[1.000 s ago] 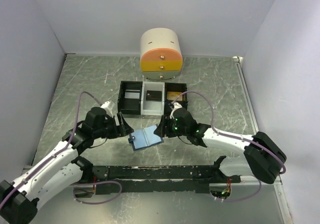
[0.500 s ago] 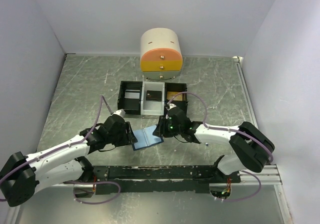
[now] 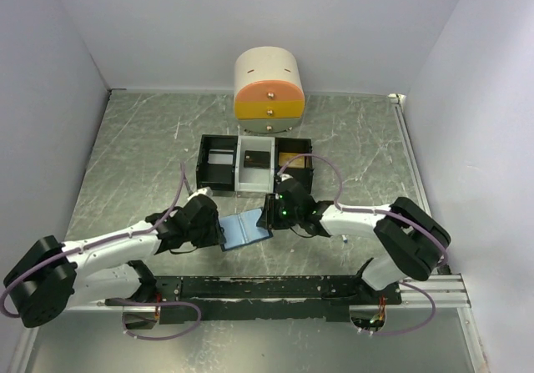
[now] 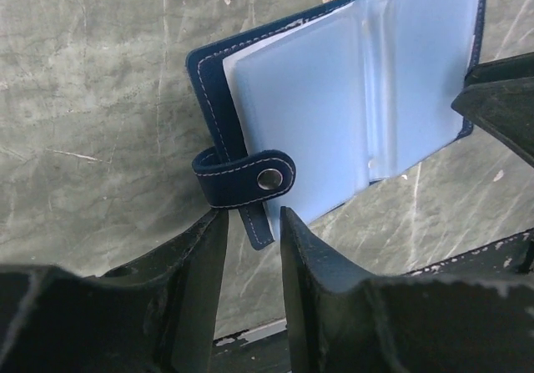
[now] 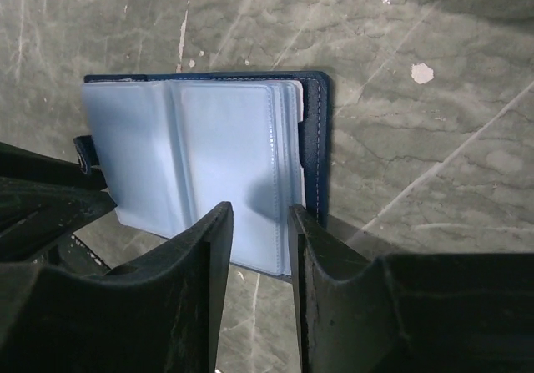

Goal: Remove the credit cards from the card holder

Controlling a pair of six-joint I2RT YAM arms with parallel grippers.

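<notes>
Arms have closed in on the open card holder (image 3: 244, 229) on the desk (image 3: 133, 156).
Its clasp tab (image 4: 246, 177) sits between the narrowed left fingers (image 4: 200, 264), the opposite edge between the right fingers (image 5: 204, 256); grip unconfirmed, credit cards not yet out.

Even, diffuse white light from overhead fills the top view: the table (image 3: 125, 139) is bright, shadows on it are short and soft (the pale walls (image 3: 50, 39) take a faint lilac cast), and detail stays sharp to the corners. In both wrist views the card holder (image 4: 334, 98) is in focus with a mild sheen on its clear sleeves, while the black foreground along the bottom is dark and blurred.
</notes>
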